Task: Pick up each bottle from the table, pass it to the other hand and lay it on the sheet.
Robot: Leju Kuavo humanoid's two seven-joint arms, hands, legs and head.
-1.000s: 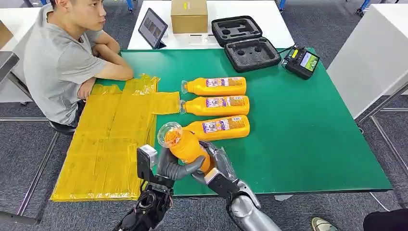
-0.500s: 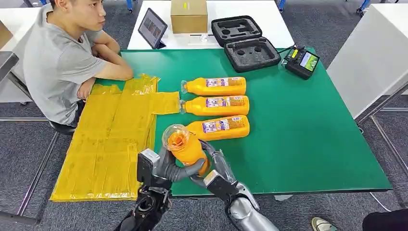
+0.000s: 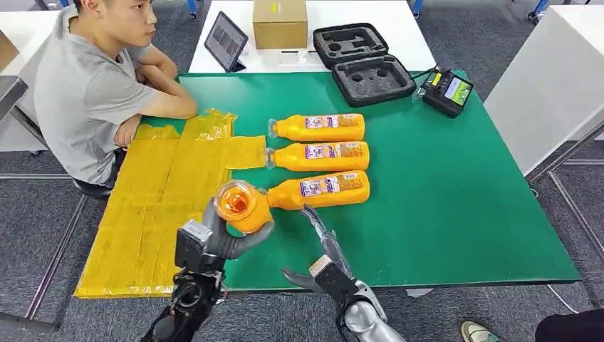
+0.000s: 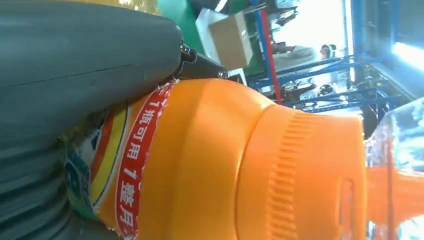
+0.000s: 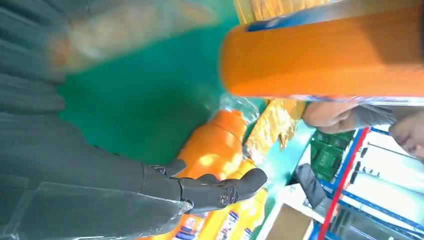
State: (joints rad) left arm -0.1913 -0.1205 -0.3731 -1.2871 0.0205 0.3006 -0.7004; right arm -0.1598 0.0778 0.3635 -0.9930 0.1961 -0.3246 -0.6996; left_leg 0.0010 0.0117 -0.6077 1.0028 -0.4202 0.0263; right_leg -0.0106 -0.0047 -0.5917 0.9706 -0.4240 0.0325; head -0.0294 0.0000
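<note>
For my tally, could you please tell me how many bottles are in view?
4: three bottles lie side by side on the table, at and; the left hand holds the fourth.

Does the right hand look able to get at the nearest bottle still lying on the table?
Probably yes: the right hand is open and holds nothing, just in front of the nearest lying bottle, with bare green table between them.

My left robot hand (image 3: 226, 239) is showing matt grey plastic with a ribbed cover, and it is holding a glossy orange plastic bottle (image 3: 244, 206) with a clear shiny cap. The yellow sheet (image 3: 171, 206) is looking like thin wrinkled plastic film. The green tabletop (image 3: 456, 206) is appearing smooth and matt.
</note>
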